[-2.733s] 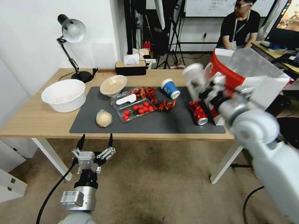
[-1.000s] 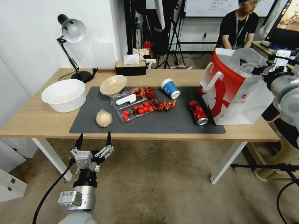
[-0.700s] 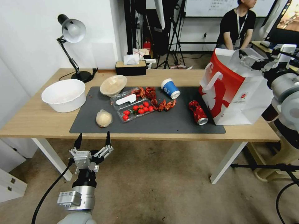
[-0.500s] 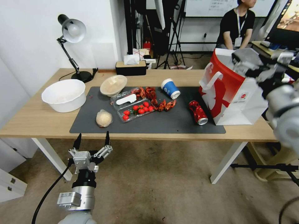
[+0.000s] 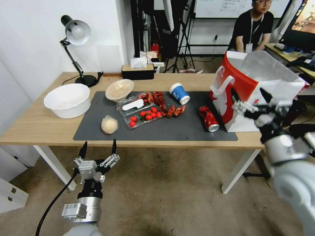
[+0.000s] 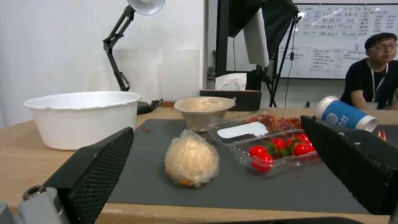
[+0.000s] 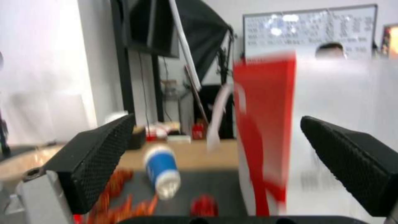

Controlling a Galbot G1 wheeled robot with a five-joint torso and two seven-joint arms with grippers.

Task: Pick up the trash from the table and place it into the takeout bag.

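Note:
On the table (image 5: 39,126), the dark mat (image 5: 183,131) carries trash: a red can (image 5: 208,118) on its side, a tipped blue cup (image 5: 179,93), a beige bowl (image 5: 119,89) and a wrapped pale lump (image 5: 109,124). The takeout bag (image 5: 236,78) stands open at the table's right end. My right gripper (image 5: 248,93) hangs open and empty in front of the bag, right of the can. Its wrist view shows the cup (image 7: 162,172), can (image 7: 204,205) and bag (image 7: 265,124) ahead. My left gripper (image 5: 98,146) waits open below the table's front edge, facing the lump (image 6: 191,161).
A big white bowl (image 5: 67,100) sits at the left, with a clear tray of tomatoes (image 5: 142,115) and red shell scraps (image 5: 170,110) mid-mat. A desk lamp (image 5: 76,32) and a tissue box (image 5: 137,70) stand along the back edge. A seated person is in the room behind.
My right gripper swung up over the bag's mouth, then came down and back to the bag's front side, open. The left arm has barely moved.

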